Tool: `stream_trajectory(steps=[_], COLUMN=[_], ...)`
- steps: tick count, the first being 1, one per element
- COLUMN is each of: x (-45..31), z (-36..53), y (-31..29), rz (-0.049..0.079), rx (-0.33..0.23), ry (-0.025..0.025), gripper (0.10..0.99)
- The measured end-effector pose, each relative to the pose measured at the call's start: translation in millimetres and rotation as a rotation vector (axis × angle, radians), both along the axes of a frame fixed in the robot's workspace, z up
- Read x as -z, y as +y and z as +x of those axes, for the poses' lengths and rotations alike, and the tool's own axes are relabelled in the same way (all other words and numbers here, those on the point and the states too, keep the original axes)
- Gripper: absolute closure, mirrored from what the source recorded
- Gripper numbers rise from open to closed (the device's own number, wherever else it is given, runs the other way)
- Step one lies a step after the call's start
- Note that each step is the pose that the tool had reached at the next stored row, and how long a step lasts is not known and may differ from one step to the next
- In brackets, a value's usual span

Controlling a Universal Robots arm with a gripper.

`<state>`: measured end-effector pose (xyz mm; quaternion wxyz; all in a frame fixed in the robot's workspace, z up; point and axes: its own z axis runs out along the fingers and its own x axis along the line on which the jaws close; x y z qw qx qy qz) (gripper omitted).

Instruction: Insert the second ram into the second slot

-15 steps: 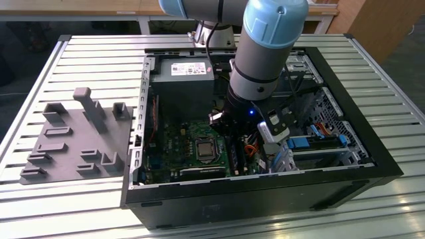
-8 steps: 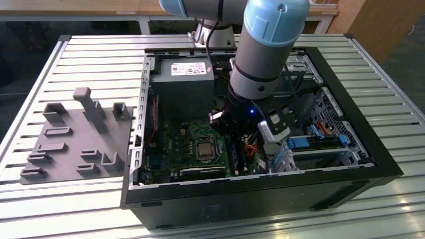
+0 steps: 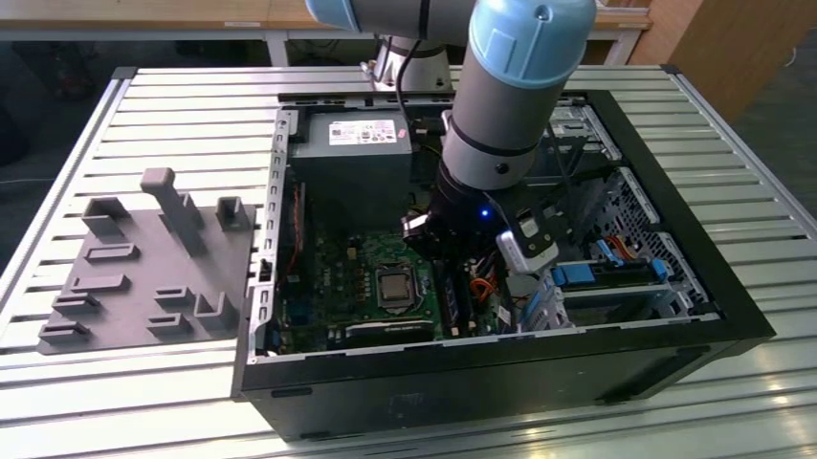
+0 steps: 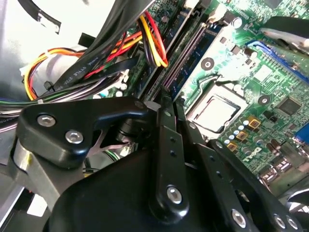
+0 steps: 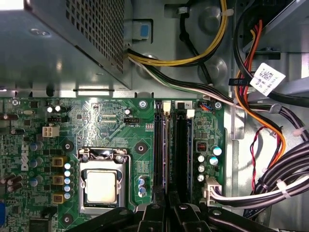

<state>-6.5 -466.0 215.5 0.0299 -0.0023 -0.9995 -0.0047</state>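
Slatted metal table (image 3: 153, 115) holds the computer case (image 3: 511, 354); fingers (image 5: 166, 212) pressed together above memory slots (image 5: 171, 150).

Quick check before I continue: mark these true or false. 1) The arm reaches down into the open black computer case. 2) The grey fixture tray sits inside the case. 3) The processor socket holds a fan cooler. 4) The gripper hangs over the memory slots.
1) True: the pale blue and grey arm reaches into the open black computer case.
2) False: the grey fixture tray lies outside it, toward the exterior view's left.
3) False: the bare silver processor is uncovered.
4) True: the black gripper sits over the long black memory slots.
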Motion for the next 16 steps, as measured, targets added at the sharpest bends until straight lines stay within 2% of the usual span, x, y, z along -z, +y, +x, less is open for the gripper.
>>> stream_trajectory(steps=[6,16], x=[2.0,2.3], z=[-0.1,-0.1], y=[-0.1,-0.1], rz=[-0.001,0.000], rx=[0.000,0.005], ry=[0.0027,0.0027], gripper=[0.949,0.949])
